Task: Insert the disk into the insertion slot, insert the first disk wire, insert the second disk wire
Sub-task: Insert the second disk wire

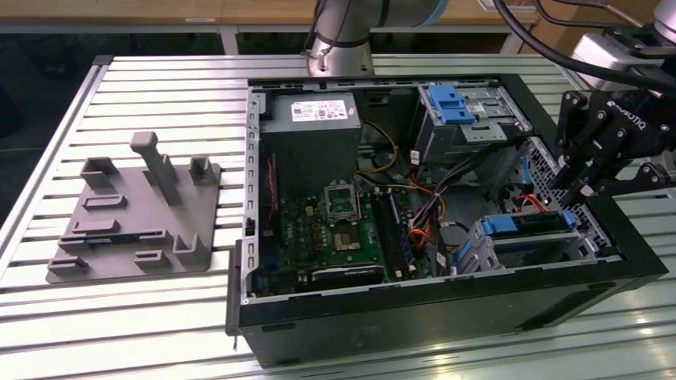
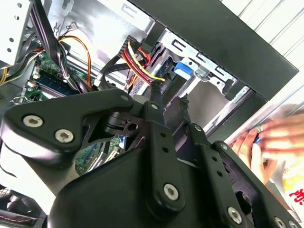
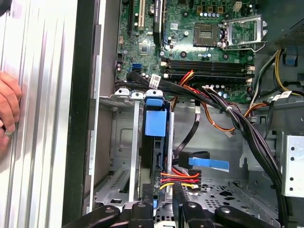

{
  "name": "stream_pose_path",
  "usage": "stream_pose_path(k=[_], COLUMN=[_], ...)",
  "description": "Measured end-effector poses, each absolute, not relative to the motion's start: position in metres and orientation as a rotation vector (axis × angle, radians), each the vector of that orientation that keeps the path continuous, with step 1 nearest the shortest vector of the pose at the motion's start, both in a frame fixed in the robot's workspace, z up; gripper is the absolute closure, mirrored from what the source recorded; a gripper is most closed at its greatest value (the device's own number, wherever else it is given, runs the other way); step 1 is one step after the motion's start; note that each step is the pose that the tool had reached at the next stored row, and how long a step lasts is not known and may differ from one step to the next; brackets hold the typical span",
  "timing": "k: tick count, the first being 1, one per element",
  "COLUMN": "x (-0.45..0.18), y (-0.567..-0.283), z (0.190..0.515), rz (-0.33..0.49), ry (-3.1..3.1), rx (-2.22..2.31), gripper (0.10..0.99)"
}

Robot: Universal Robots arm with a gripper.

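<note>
Blue-framed disk (image 1: pixel 528 225): seated in the insertion slot (image 1: pixel 496 255), at a corner of the open computer case (image 1: pixel 423 313) on the slatted table (image 1: pixel 158 87). Gripper (image 1: pixel 575 194): above the slot, fingers (image 3: pixel 179 197) part open near the red-yellow-black disk wire (image 3: pixel 183 176), just beside the disk. Person's hand (image 3: pixel 7 109): over the table, outside the case.

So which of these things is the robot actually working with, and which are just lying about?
In the job: claw; disk, in its blue carrier; insertion slot holding it; red-and-yellow wire bundle by the claw.
Just lying about: grey moulded plate; a person's hand; motherboard; blue latch on the taller bay.
</note>
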State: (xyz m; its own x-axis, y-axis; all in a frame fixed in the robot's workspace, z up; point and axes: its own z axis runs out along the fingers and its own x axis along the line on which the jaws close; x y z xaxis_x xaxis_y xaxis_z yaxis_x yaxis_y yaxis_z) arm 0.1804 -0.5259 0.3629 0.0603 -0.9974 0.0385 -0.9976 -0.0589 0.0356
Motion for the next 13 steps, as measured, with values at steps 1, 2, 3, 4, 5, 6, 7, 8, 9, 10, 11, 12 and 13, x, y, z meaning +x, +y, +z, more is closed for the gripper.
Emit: stream_pose_path(k=[1,2,3,4,5,6,7,8,9,10,11,12,13], x=[0.180,0.180,0.180,0.180,0.180,0.180,0.180,0.180,0.180,0.180,0.180,0.180,0.180], y=[-0.526,-0.526,-0.525,-0.524,-0.521,-0.517,-0.514,-0.509,-0.505,-0.500,-0.496,-0.491,-0.488], z=[0.363,0.363,0.363,0.363,0.363,0.363,0.363,0.363,0.363,0.363,0.363,0.363,0.363], rz=[0.005,0.005,0.005,0.007,0.014,0.021,0.029,0.035,0.041,0.047,0.053,0.060,0.071], ry=[-2.118,-2.118,-2.118,-2.118,-2.115,-2.111,-2.108,-2.105,-2.102,-2.099,-2.096,-2.093,-2.088], rx=[2.249,2.249,2.249,2.248,2.244,2.241,2.236,2.233,2.230,2.227,2.223,2.220,2.214], gripper=[0.788,0.788,0.788,0.788,0.788,0.788,0.788,0.788,0.788,0.788,0.788,0.788,0.788])
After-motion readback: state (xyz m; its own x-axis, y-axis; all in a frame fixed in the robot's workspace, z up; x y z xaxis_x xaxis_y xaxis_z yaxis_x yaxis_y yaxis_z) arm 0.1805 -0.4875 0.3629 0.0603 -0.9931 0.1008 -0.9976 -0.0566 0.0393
